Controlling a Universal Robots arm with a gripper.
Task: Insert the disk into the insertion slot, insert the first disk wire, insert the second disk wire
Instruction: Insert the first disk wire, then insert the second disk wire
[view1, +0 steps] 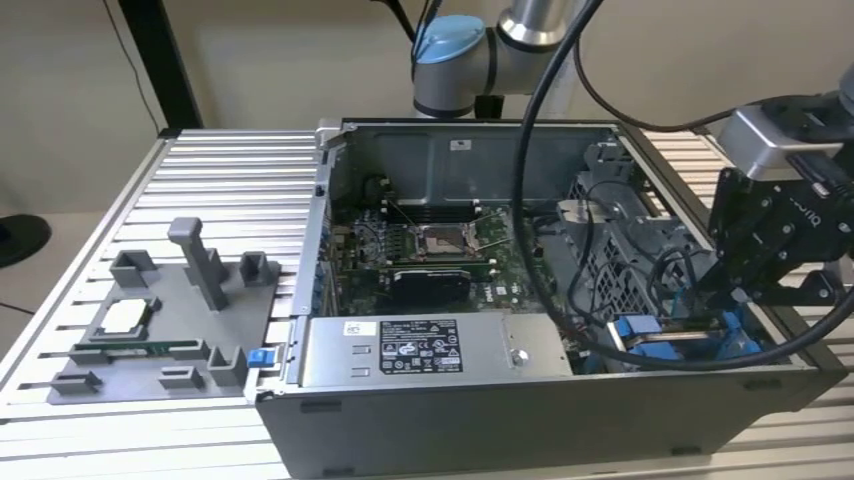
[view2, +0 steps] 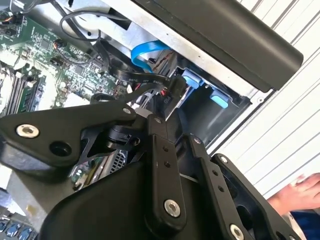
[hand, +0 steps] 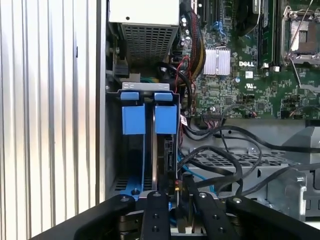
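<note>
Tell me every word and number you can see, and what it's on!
White sticker on the power-supply box: print too small to read.
Small sticker on the case's back wall: too small.
Circuit board: tiny white codes, unreadable, plus a maker's logo, not quoted.
Black flat cable: white print, blurred.

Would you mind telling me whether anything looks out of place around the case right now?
A person's hand shows by the table, near the case, odd in a robot's workspace. Nothing else stands out.
</note>
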